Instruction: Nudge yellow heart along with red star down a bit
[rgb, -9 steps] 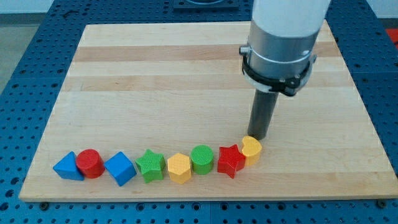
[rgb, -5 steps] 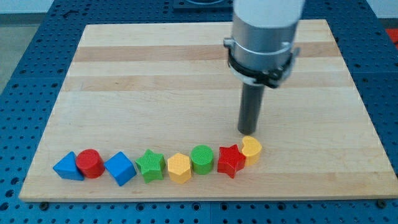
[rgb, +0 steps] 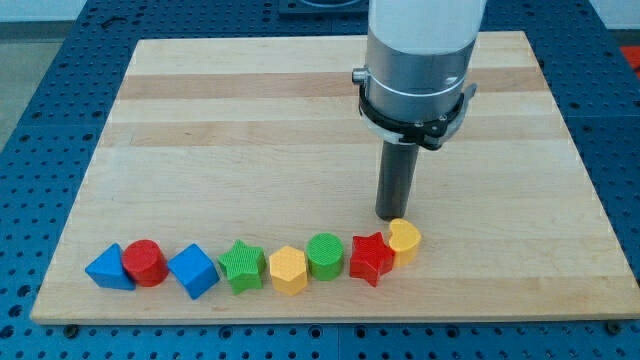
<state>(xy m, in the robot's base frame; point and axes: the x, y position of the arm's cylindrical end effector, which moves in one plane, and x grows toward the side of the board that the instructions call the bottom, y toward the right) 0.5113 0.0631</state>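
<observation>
The yellow heart (rgb: 404, 241) lies near the view's bottom, right of centre, touching the red star (rgb: 370, 258) at its lower left. My tip (rgb: 391, 216) rests on the board just above the heart's upper left edge, close to it or touching it. The rod rises straight up into the grey arm body.
A row of blocks runs left from the red star along the view's bottom: green cylinder (rgb: 325, 255), yellow hexagon (rgb: 288, 269), green star (rgb: 242, 265), blue cube (rgb: 193, 270), red cylinder (rgb: 145, 263), blue triangle (rgb: 108, 268). The board's bottom edge (rgb: 320, 318) lies just below them.
My tip has slid left, from above the heart's right side to above its upper left edge. The blocks have not visibly moved.
</observation>
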